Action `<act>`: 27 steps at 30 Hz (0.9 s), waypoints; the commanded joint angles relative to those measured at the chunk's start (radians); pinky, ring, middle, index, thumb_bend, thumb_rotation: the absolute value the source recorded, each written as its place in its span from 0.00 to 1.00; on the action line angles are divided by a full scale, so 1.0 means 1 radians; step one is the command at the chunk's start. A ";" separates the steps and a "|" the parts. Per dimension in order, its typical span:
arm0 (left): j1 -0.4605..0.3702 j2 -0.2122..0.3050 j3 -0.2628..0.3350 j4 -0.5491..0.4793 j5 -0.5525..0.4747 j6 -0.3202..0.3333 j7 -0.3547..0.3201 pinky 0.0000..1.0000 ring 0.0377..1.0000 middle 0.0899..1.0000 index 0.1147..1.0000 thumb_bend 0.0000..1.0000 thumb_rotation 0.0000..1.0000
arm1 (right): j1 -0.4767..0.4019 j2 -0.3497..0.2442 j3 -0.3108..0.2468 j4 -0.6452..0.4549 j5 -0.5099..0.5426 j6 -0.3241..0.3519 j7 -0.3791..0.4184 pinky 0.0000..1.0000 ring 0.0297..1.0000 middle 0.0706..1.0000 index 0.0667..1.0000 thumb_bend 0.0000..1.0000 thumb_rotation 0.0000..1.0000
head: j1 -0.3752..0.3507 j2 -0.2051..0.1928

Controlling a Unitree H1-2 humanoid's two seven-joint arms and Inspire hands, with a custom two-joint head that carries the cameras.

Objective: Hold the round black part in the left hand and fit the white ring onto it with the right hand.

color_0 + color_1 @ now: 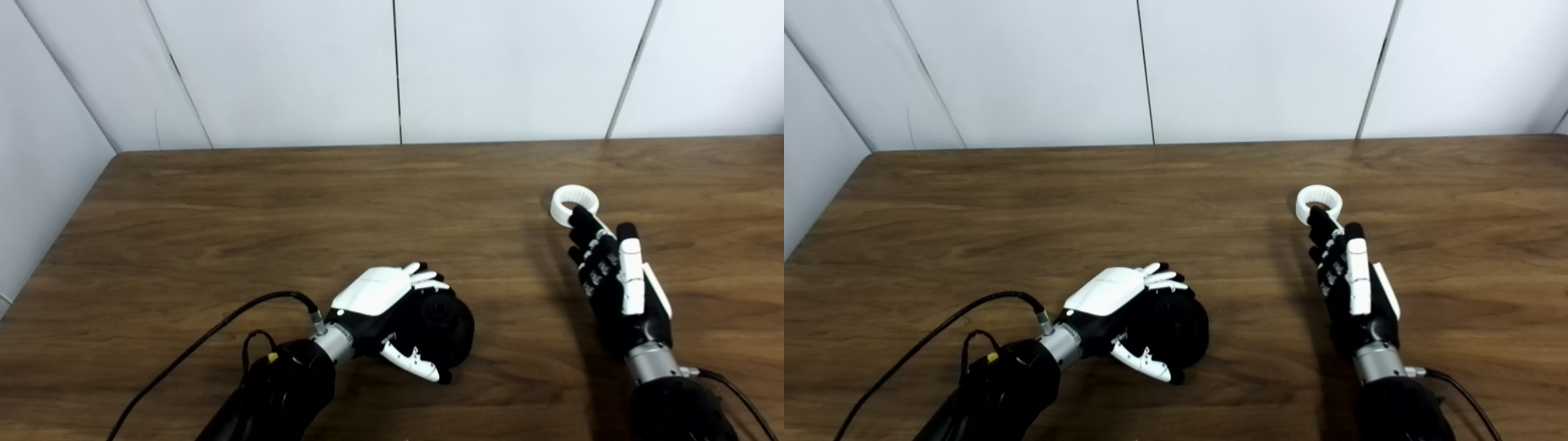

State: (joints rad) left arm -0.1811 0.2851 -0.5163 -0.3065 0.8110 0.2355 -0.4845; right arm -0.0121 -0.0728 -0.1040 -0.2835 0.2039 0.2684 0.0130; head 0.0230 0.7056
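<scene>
The round black part [452, 327] lies on the wooden table [294, 202] in front of me, slightly left of centre. My left hand [383, 294] is shut on it, fingers curled over its top and thumb under its near side. The white ring [558, 212] lies flat on the table at the right. My right hand [618, 275] is open just in front of it, fingers stretched forward. Its fingertips reach the ring's near edge and hide part of the rim. In the right eye view the ring [1303, 211] and right hand [1350, 282] stand the same way.
A black cable [202, 337] loops from the left wrist over the table's near left. White wall panels [392, 67] close off the back of the table, and the table's left edge [58, 245] runs diagonally beside a side wall.
</scene>
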 commanded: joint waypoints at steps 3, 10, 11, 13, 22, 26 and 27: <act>-0.004 0.000 -0.004 0.026 -0.006 -0.001 -0.031 0.94 1.00 0.93 0.80 0.97 0.44 | -0.151 -0.212 0.040 -0.034 -0.340 -0.011 -0.026 0.83 0.88 0.88 0.82 0.68 0.48 | 0.000 0.001; 0.006 -0.001 0.001 0.038 -0.007 -0.024 -0.018 0.93 1.00 0.93 0.79 0.97 0.44 | -0.356 -0.437 0.144 0.087 -0.608 0.036 0.039 0.83 0.90 0.88 0.79 0.88 0.36 | -0.003 -0.003; 0.007 -0.001 0.002 0.039 -0.009 -0.025 -0.017 0.93 1.00 0.93 0.79 0.97 0.44 | -0.386 -0.451 0.155 0.113 -0.615 0.038 0.053 0.80 0.89 0.88 0.78 0.90 0.33 | -0.003 -0.003; 0.008 -0.001 0.005 0.042 -0.014 -0.030 -0.014 0.93 1.00 0.93 0.80 0.97 0.44 | -0.429 -0.469 0.175 0.153 -0.632 0.041 0.077 0.78 0.89 0.88 0.78 0.92 0.33 | -0.004 -0.005; 0.007 -0.006 0.012 0.044 -0.007 -0.036 -0.020 0.93 1.00 0.93 0.79 0.96 0.44 | -0.569 -0.482 0.227 0.352 -0.665 0.006 0.129 0.76 0.90 0.89 0.76 0.93 0.29 | -0.007 -0.007; 0.009 -0.008 0.014 0.043 -0.009 -0.037 -0.019 0.92 1.00 0.93 0.80 0.96 0.43 | -0.613 -0.477 0.259 0.451 -0.685 -0.026 0.141 0.75 0.90 0.89 0.76 0.92 0.27 | -0.004 -0.007; 0.010 -0.009 0.013 0.041 -0.008 -0.037 -0.019 0.92 1.00 0.93 0.80 0.96 0.43 | -0.624 -0.476 0.268 0.481 -0.690 -0.037 0.141 0.74 0.90 0.89 0.76 0.92 0.27 | -0.003 -0.007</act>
State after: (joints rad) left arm -0.1794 0.2744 -0.4935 -0.2867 0.8138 0.1929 -0.4721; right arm -0.5632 -0.5304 0.1628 0.1875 -0.4712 0.2792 0.1610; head 0.0184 0.6980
